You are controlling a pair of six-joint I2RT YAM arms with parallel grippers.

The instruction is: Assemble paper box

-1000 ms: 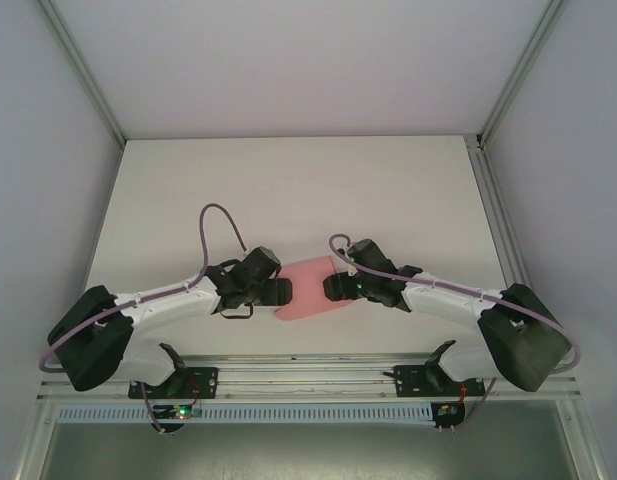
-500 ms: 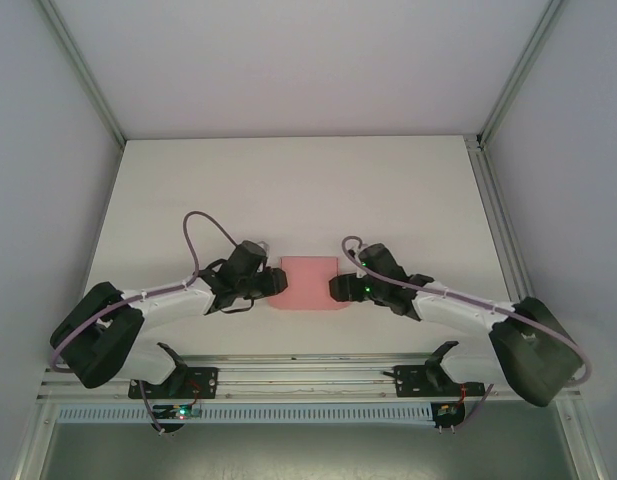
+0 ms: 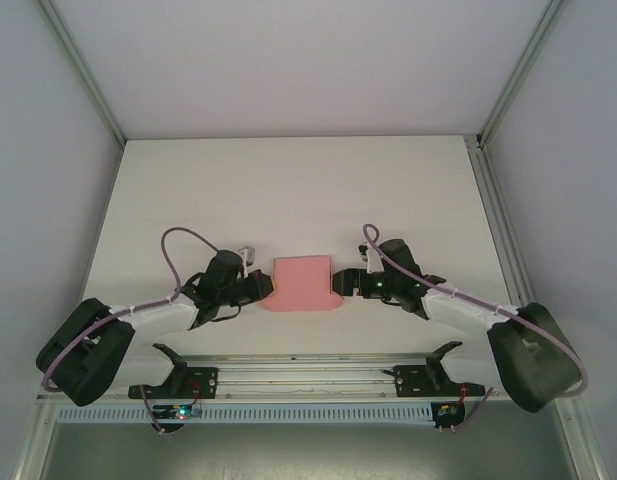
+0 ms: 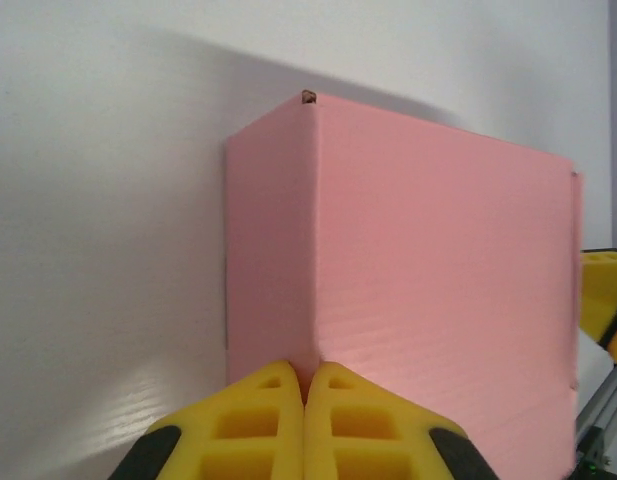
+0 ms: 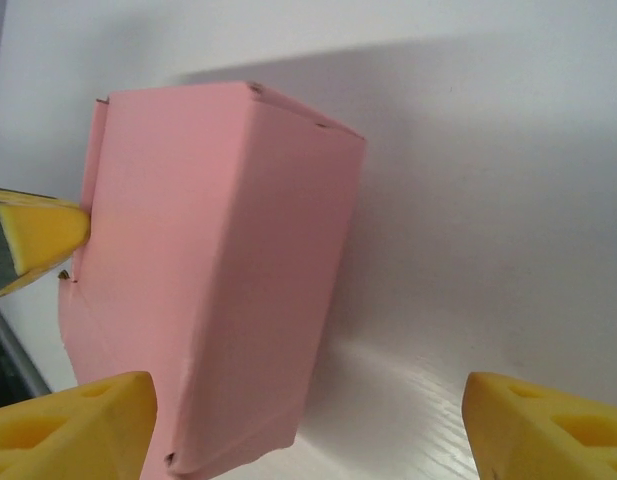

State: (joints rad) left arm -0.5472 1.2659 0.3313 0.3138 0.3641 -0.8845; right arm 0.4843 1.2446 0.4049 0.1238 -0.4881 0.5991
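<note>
The paper box (image 3: 303, 285) is a small pink rectangular box, its lid down but its front flap untucked, lying flat on the white table, between the two arms. My left gripper (image 3: 262, 289) is at its left end. In the left wrist view the yellow fingers (image 4: 263, 415) are shut together, their tips touching a vertical corner edge of the box (image 4: 428, 270), with no card between them. My right gripper (image 3: 340, 283) stands at the box's right end. In the right wrist view it (image 5: 308, 430) is wide open, with the box (image 5: 208, 270) lying just inside its left finger (image 5: 83, 420).
The white table (image 3: 288, 190) stretches behind the box to the grey back wall. An aluminium rail (image 3: 308, 375) carrying both arm bases runs along the near edge. Grey enclosure walls stand at left and right.
The box went from askew to square on the table. Both arms have drawn back outward, and the right gripper now stands open.
</note>
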